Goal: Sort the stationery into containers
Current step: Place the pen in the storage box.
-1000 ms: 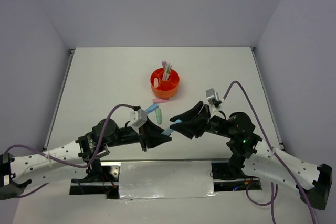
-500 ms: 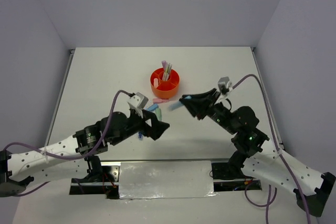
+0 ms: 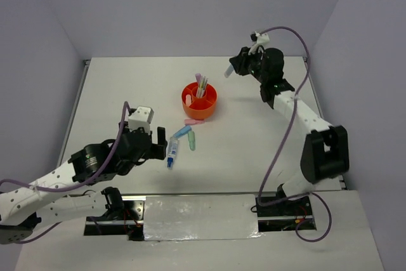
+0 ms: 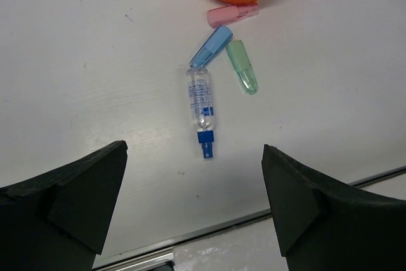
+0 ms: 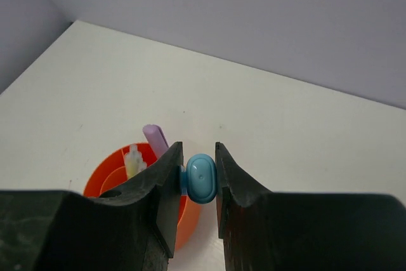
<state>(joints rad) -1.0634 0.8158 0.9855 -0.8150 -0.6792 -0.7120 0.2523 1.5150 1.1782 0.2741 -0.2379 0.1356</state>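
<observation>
The round orange organizer [image 3: 199, 99] stands mid-table with several pens upright in it. In front of it lie a pink highlighter [image 3: 193, 121], a blue highlighter [image 3: 183, 132], a green highlighter [image 3: 191, 142] and a clear tube with a blue cap [image 3: 171, 152]. My left gripper [image 3: 160, 147] hangs open and empty just left of the tube; the tube [image 4: 202, 99] shows ahead between the wide fingers [image 4: 82, 195]. My right gripper [image 3: 233, 68] is raised beyond the organizer's right side, shut on a light-blue highlighter [image 5: 202, 178]. Below it sits the organizer [image 5: 104, 182], a purple pen [image 5: 157, 139] standing in it.
White table with grey walls on three sides. A metal rail [image 4: 209, 226] runs along the near table edge below my left gripper. The right arm [image 3: 298, 109] stretches over the table's right side.
The left gripper has opened and drawn back to the left. The right gripper has carried the light-blue highlighter from the near middle up to the far side, beyond the organizer.
</observation>
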